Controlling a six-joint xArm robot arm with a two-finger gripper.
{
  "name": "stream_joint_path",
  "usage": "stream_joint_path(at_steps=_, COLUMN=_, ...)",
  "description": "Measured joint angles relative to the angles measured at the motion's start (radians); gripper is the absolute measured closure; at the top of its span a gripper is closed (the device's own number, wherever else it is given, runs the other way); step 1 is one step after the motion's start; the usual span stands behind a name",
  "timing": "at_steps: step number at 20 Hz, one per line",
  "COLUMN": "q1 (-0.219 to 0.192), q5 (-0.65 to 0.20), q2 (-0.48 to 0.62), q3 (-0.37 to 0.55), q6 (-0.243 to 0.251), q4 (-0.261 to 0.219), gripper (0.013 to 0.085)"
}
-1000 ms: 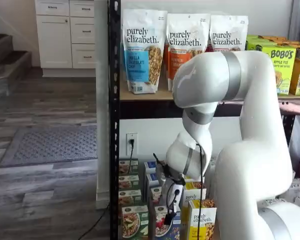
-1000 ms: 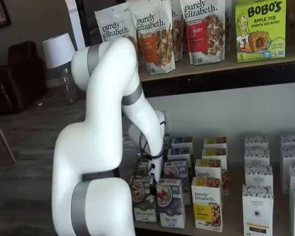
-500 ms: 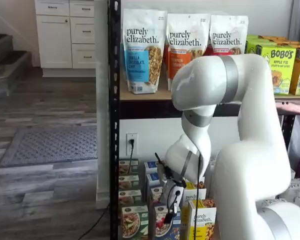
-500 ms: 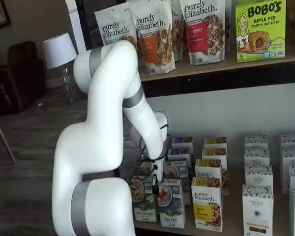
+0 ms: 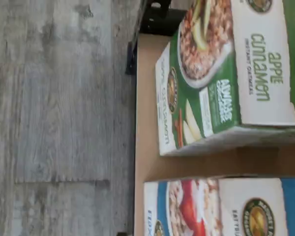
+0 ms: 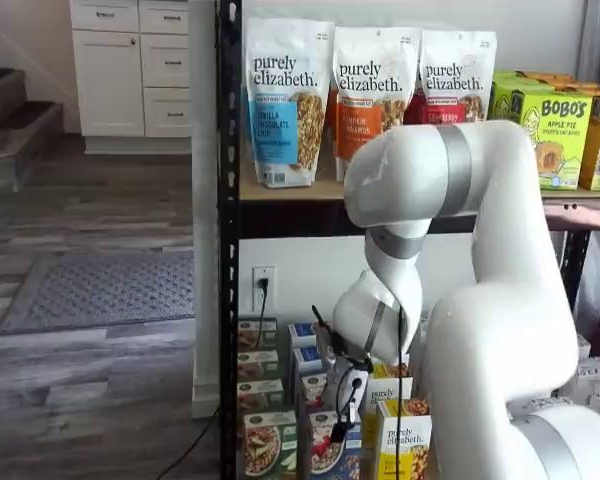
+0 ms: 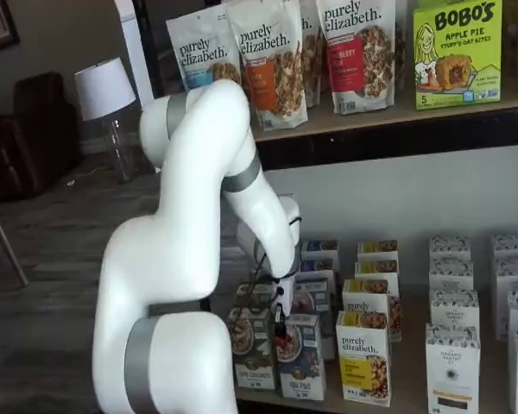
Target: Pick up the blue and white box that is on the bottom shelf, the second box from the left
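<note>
The blue and white box [image 7: 300, 358] stands at the front of its row on the bottom shelf [image 7: 410, 388], with a bowl of oats and red berries on its face. It also shows in a shelf view [image 6: 323, 452] and side-on in the wrist view [image 5: 221, 206]. My gripper [image 7: 279, 328] hangs just in front of the box's upper left corner, its black fingers [image 6: 338, 430] dark against the carton. Its jaws stand wide with nothing between them. No box is lifted.
A green-and-white apple cinnamon carton [image 5: 221, 78] stands left of the blue one, near the black corner post [image 6: 227, 300]. To the right is a yellow-and-white carton [image 7: 363, 358]. More cartons line up behind. Granola pouches [image 6: 285, 100] sit on the upper board.
The arm has swung slightly right and leaned toward the shelves. The gripper has edged right, closer to the blue and white box. Its jaws have not changed.
</note>
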Motion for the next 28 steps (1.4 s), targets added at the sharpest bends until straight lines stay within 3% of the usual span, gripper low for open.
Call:
stream_joint_path(at_steps=10, q1=-0.027, q5=0.021, q2=0.109, q3=-0.134, q6=0.143, q4=-0.181, gripper=0.013)
stream_joint_path(at_steps=14, q1=-0.032, q5=0.031, q2=0.145, q3=-0.175, q6=0.17, q4=-0.214, gripper=0.013)
stream_joint_path(at_steps=28, q1=-0.046, q5=0.105, q2=0.199, q3=-0.242, q6=0.348, q4=-0.422, gripper=0.013)
